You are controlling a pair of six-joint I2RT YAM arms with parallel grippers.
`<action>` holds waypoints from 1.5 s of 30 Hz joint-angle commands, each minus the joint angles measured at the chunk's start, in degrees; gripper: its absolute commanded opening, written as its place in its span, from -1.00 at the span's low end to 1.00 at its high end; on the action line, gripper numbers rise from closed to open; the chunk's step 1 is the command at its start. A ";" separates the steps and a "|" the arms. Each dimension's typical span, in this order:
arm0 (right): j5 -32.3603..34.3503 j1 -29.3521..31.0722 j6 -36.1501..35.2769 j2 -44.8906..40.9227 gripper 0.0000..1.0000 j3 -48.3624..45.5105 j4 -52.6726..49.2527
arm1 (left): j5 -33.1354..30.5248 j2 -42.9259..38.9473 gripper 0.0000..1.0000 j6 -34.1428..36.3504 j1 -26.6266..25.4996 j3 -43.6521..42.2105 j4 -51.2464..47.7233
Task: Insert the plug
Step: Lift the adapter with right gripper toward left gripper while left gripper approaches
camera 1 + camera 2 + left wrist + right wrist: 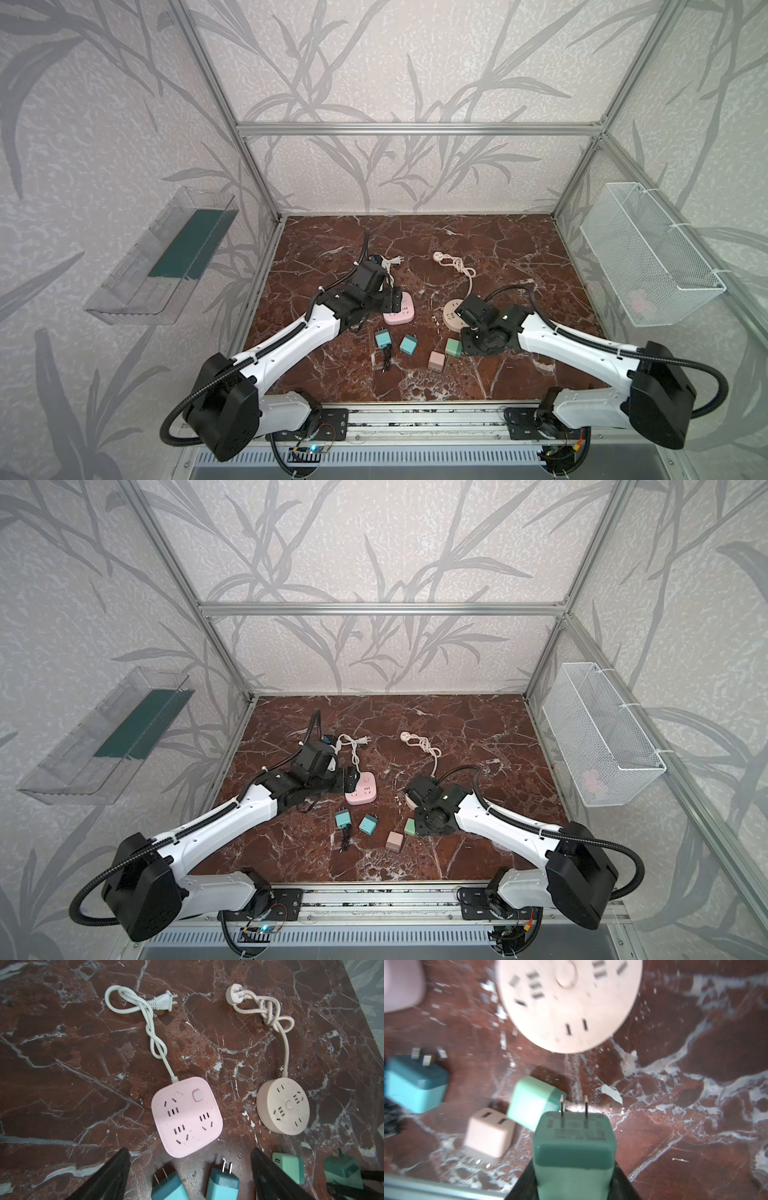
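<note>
Nearest the robot's base, loose plugs lie on the marble table (519, 257): two teal plugs (383, 338), a pink one (435, 361) and a mint one (453, 348). Just beyond, the right gripper (573, 1186) clamps the green plug (573, 1147), prongs aimed at the round beige socket (566, 1001) but short of it. The left gripper (190, 1153) hangs wide open and empty at the edge of the pink square power strip (186, 1115). Farthest back lie the white cord (145, 1012) and the beige cord (270, 1012).
</note>
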 commanded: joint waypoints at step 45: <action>-15.43 3.24 -25.85 -4.61 -1.00 8.60 8.71 | 34.72 -5.08 0.66 -25.67 -5.40 -10.68 23.72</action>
